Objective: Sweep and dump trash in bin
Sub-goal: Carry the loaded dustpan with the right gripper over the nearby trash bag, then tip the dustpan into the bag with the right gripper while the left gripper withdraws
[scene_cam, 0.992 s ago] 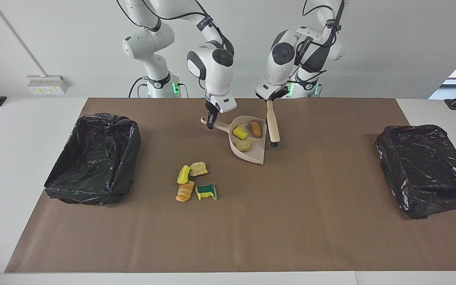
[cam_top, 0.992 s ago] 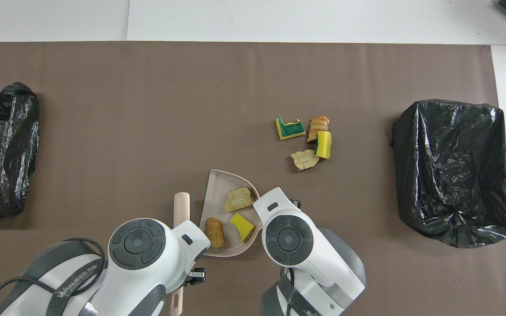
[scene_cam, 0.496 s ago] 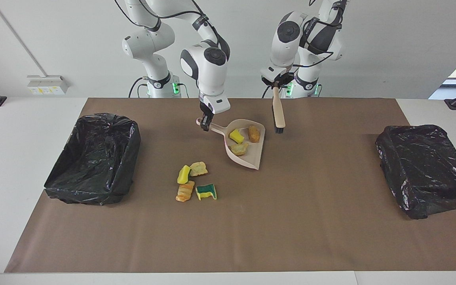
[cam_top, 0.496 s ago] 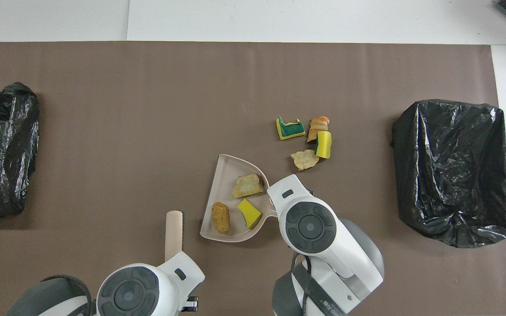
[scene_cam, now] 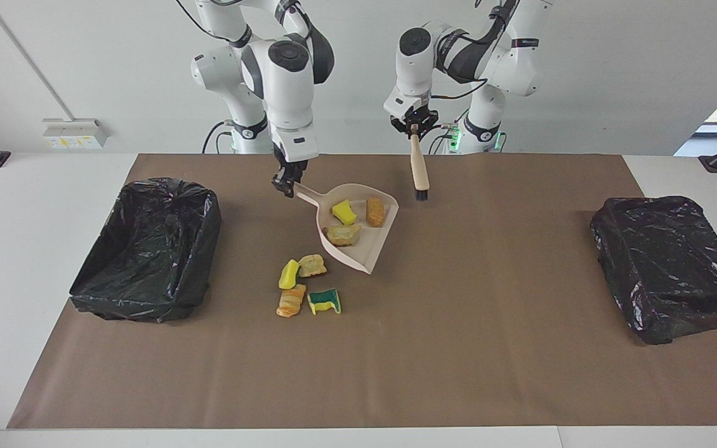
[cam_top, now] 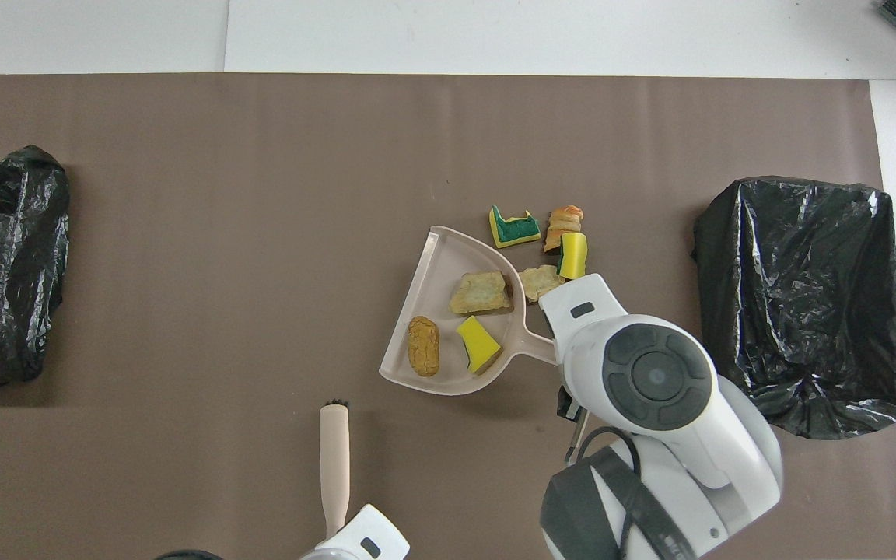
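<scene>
Right gripper (scene_cam: pixel 285 185): clamped on beige dustpan (scene_cam: pixel 365 252) handle; pan carries three scraps (scene_cam: pixel 344 234). Four loose scraps (scene_cam: pixel 301 283) on brown mat at the gripper's 6 o'clock, facing view. Left gripper (scene_cam: pixel 414 127): gripping brush (scene_cam: pixel 420 174), hanging bristles-down.

I see the worktop (scene_cam: pixel 53 386) under a brown mat (scene_cam: pixel 458 348); two black-lined bins (scene_cam: pixel 147 249) (scene_cam: pixel 670 267) and four scraps (scene_cam: pixel 305 283) lie on it.

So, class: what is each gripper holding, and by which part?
The right gripper holds the dustpan by the end of its handle. The left gripper holds the brush by the top of its handle, bristles hanging down.
</scene>
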Action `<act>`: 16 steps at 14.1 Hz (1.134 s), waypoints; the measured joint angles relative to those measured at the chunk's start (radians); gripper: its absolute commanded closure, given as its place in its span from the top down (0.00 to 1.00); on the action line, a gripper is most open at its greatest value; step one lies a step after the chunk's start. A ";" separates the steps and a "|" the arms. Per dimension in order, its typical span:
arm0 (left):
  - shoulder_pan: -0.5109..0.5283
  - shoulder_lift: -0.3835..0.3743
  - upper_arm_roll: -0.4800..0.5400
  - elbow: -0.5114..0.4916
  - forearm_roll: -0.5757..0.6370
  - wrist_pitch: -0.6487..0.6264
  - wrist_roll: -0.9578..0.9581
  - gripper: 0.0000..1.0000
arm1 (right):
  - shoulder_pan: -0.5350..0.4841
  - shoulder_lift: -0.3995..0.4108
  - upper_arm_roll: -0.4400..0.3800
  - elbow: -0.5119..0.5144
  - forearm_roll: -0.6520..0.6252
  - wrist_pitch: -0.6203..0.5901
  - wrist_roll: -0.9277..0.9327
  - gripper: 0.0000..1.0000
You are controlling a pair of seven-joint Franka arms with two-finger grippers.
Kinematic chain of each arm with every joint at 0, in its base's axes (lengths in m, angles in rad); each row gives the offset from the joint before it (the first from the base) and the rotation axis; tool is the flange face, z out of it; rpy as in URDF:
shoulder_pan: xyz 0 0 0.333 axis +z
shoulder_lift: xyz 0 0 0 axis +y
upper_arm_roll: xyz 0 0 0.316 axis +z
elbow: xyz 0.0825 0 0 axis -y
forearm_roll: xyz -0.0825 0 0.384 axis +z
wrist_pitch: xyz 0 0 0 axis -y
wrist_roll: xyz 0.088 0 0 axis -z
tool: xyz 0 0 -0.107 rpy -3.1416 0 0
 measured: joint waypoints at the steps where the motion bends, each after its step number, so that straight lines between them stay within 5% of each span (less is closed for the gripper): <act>1: -0.019 0.017 0.000 -0.002 -0.004 0.021 -0.020 0.00 | -0.055 -0.015 -0.006 0.024 0.017 -0.049 -0.069 0.00; 8: -0.061 0.140 0.004 -0.004 -0.024 0.119 -0.080 0.03 | -0.402 -0.039 -0.196 0.099 0.105 -0.194 -0.674 0.00; 10: -0.060 0.141 0.008 -0.002 -0.029 0.119 -0.080 0.35 | -0.458 -0.039 -0.257 0.106 0.089 -0.190 -0.801 0.00; 12: -0.048 0.144 0.012 -0.001 -0.030 0.119 -0.074 0.95 | -0.501 -0.039 -0.288 0.123 0.011 -0.156 -0.886 0.00; 16: 0.065 0.171 0.021 0.085 -0.030 0.123 0.054 1.00 | -0.566 -0.031 -0.292 0.132 -0.126 0.022 -0.986 0.00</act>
